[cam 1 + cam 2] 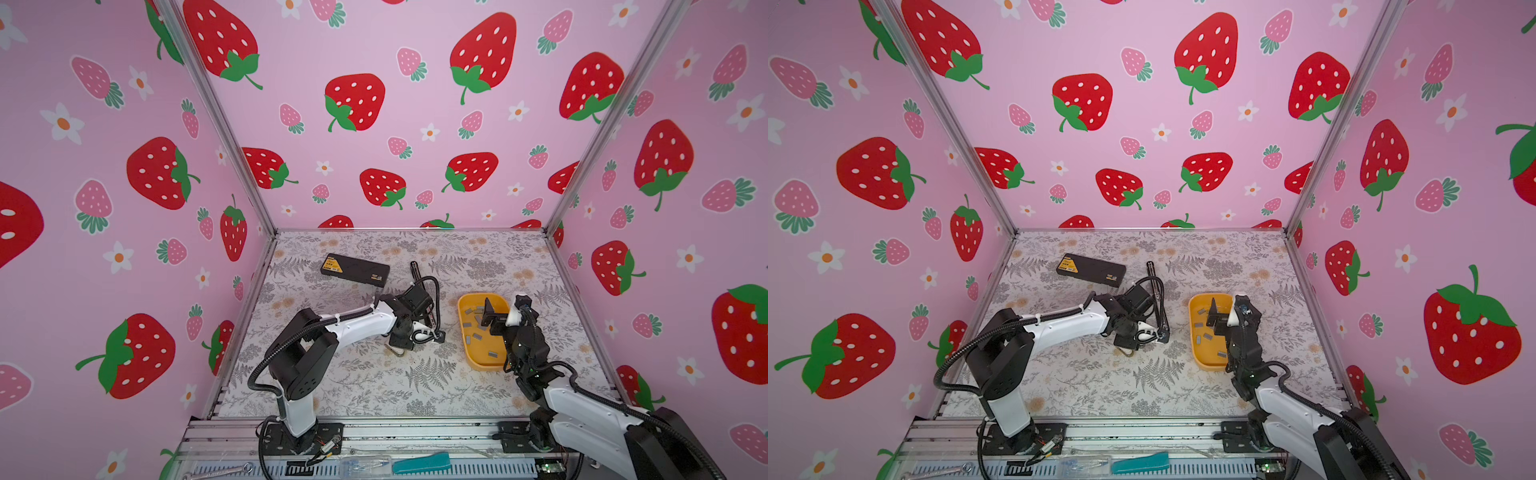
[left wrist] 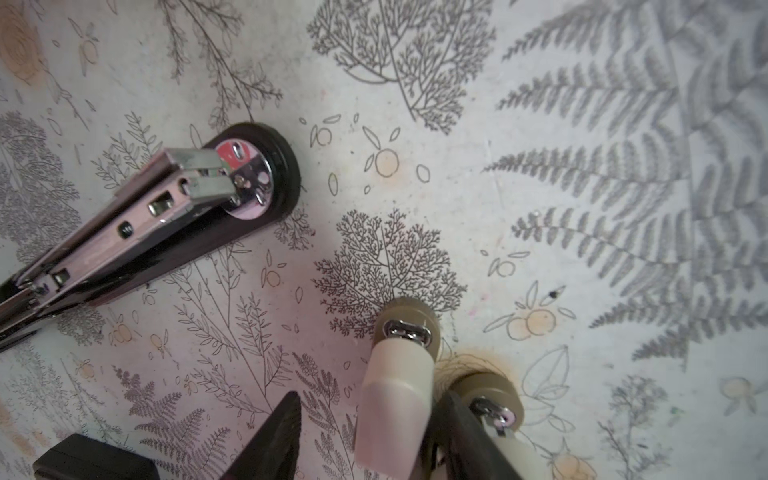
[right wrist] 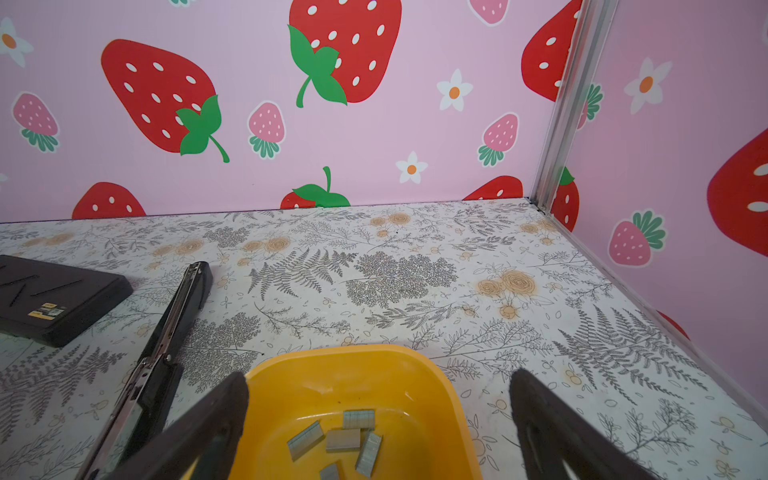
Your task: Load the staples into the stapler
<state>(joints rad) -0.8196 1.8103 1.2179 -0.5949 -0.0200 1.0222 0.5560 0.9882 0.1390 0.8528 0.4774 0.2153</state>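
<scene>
Right wrist, fingers wide over tray rim, staples w/in

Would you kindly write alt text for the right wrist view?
A yellow tray holding several grey staples sits framed by the open right end effector. Beside it, an opened black stapler and a black box lie on the floral table, under strawberry-print walls.
</scene>
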